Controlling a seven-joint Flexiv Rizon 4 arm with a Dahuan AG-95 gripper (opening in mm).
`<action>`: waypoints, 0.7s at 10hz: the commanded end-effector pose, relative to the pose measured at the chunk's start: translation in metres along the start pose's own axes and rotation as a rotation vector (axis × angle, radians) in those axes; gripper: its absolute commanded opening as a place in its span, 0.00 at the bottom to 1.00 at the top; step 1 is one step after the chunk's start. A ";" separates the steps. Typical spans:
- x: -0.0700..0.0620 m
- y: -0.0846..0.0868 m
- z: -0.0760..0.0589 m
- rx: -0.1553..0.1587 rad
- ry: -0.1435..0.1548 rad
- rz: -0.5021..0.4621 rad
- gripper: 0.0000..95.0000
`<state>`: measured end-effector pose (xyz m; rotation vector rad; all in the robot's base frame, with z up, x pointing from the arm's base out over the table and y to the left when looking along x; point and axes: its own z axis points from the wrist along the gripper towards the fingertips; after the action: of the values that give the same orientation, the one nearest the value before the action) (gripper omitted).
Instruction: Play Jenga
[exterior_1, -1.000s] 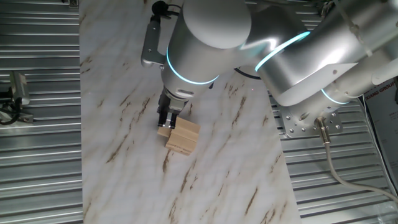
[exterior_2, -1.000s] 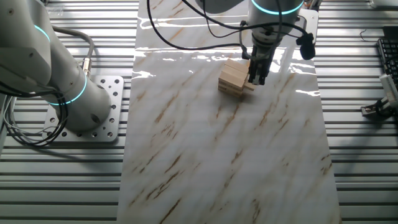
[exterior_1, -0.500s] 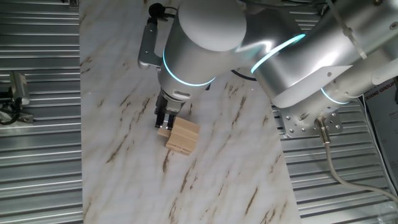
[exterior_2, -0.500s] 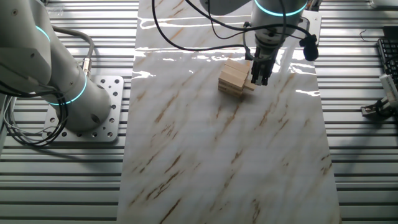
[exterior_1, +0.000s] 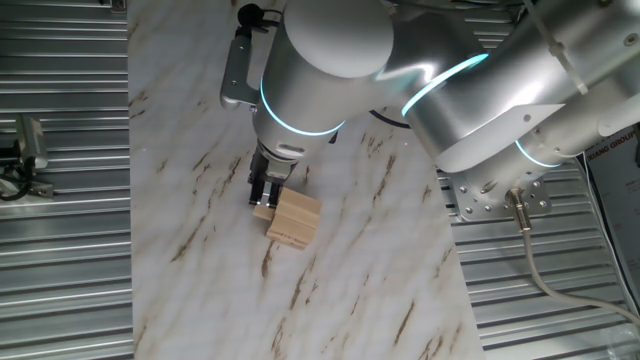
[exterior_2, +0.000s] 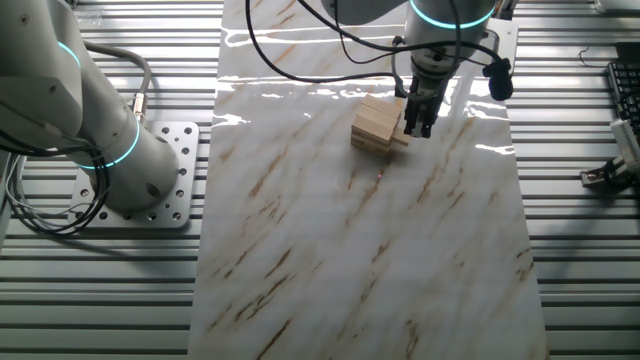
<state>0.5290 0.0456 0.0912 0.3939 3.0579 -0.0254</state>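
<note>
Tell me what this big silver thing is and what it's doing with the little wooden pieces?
It is a robot arm, a machine that bends like your own arm. At its tip is a gripper with two dark fingers for pinching things. Both pictures show the same moment, taken by two cameras looking down at the marble-patterned table from different sides. On the table sits a small stack of wooden blocks, the Jenga game. One block sticks out at the side of the stack, and the gripper sits right at that block. The pictures are too small to tell whether the fingers are squeezing it.
</note>
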 end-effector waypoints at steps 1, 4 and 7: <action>-0.001 0.000 0.001 -0.002 -0.001 0.001 0.00; -0.001 0.000 0.001 -0.006 0.001 0.001 0.00; -0.001 0.000 0.001 -0.003 0.002 0.001 0.00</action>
<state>0.5292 0.0452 0.0906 0.3948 3.0585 -0.0188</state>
